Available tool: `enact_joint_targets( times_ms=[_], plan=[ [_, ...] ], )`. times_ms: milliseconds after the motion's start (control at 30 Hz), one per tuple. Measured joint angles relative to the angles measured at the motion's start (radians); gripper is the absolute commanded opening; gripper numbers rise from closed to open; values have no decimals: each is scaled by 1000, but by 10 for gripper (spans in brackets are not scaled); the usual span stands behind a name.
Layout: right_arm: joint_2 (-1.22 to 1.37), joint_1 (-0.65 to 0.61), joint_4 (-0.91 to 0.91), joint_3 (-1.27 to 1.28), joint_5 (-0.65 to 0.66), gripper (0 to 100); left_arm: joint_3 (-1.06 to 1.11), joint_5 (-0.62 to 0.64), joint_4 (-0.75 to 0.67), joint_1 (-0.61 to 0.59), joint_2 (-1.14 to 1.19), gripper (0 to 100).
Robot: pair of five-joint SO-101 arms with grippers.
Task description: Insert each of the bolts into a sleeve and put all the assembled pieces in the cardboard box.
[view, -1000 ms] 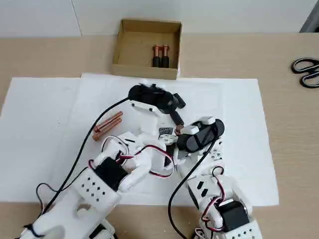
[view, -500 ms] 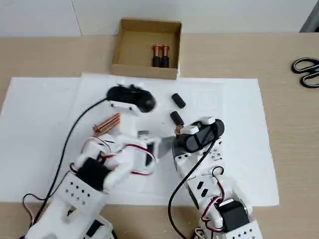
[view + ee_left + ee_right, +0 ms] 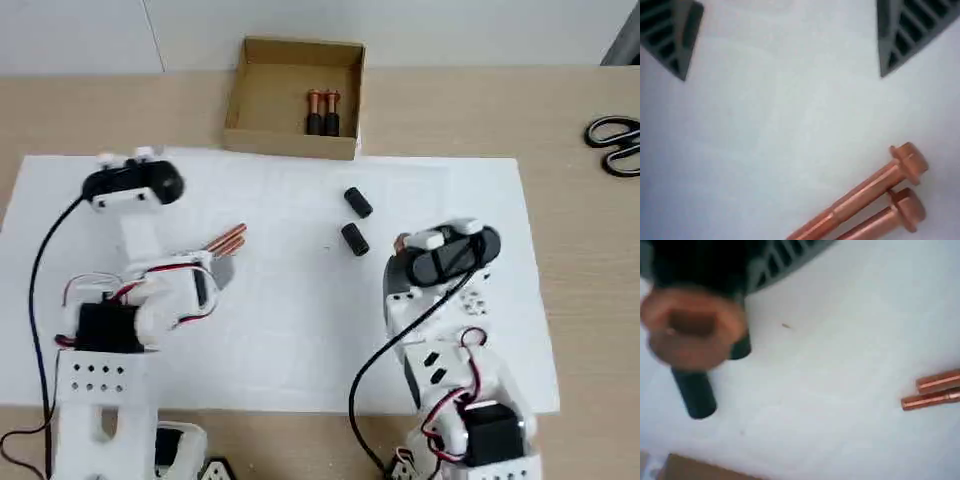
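Note:
Two loose copper bolts (image 3: pixel 224 241) lie side by side on the white paper. My left gripper (image 3: pixel 221 267) hovers just beside them, open and empty (image 3: pixel 782 74), with the bolts (image 3: pixel 875 192) ahead of its fingertips. Two black sleeves (image 3: pixel 357 202) (image 3: pixel 354 239) lie apart mid-table. My right gripper (image 3: pixel 402 246) is shut on a copper bolt (image 3: pixel 692 327), held off the paper with something dark just behind its head. Beyond it lie the sleeves (image 3: pixel 694 393). The cardboard box (image 3: pixel 250 95) at the back holds two assembled pieces (image 3: pixel 322 112).
White paper (image 3: pixel 300 320) covers the work area on a wooden table. Scissors (image 3: pixel 615 143) lie at the far right edge. A black cable runs along each arm. Open paper lies between the two arms.
My left arm has swung left, away from the right gripper, and now sits by the two loose bolts. The right arm has shifted slightly right, still holding its bolt.

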Motion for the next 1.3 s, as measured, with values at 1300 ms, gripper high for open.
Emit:
enact_joint_targets(
  times_ms=[1300],
  plan=[
    [2421,-37,-1030,-1602,3,9,3,0,3,-51,0,233]
  ],
)
